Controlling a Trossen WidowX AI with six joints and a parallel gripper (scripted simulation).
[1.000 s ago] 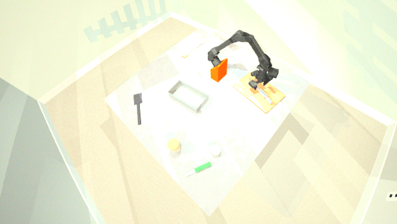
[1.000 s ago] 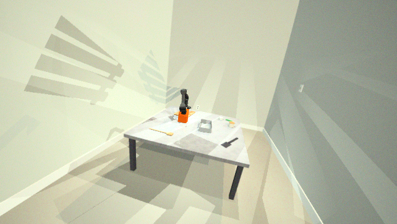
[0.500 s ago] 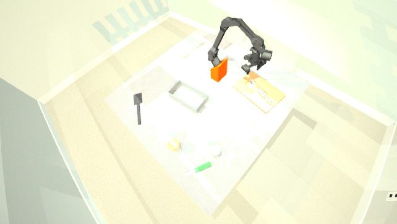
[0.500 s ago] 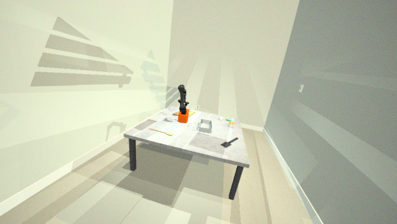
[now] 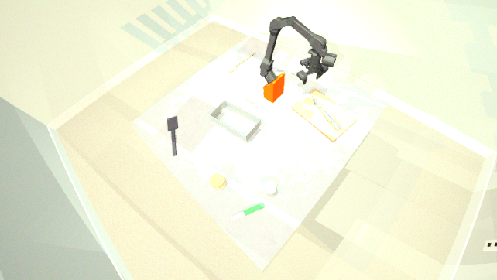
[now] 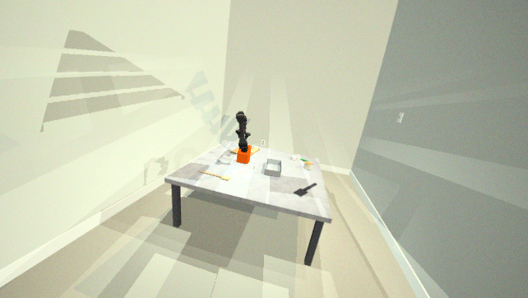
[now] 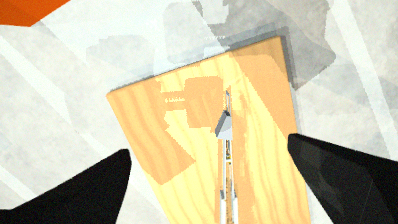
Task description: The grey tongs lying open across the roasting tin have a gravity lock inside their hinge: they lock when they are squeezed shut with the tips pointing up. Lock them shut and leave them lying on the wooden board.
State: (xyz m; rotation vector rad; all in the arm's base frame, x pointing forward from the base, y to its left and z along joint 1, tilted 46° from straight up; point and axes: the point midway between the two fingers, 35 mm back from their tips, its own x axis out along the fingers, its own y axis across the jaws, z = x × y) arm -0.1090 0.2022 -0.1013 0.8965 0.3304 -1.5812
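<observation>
The grey tongs (image 5: 328,114) (image 7: 226,131) lie lengthwise on the wooden board (image 5: 303,110) (image 7: 137,112) (image 6: 255,151). Their two arms lie close together, nearly parallel, with a narrow gap between them in the wrist view. The far ends of the arms are cut off at the bottom of that view. Whether the lock inside the hinge has caught cannot be seen. My gripper (image 5: 312,78) (image 7: 210,148) is wide open and empty. It hangs above the board's end nearest the arm's base, clear of the tongs. The roasting tin (image 5: 253,131) (image 6: 272,173) stands apart from the board and holds no tongs.
The orange base block (image 5: 274,90) (image 6: 243,156) stands between tin and board. A black spatula (image 5: 173,124) (image 6: 302,192), a wooden spoon (image 5: 245,61) (image 6: 211,174), a yellow-lidded jar (image 5: 217,180) (image 6: 308,165), a small white object (image 5: 270,188) and a green-handled tool (image 5: 254,209) lie farther off.
</observation>
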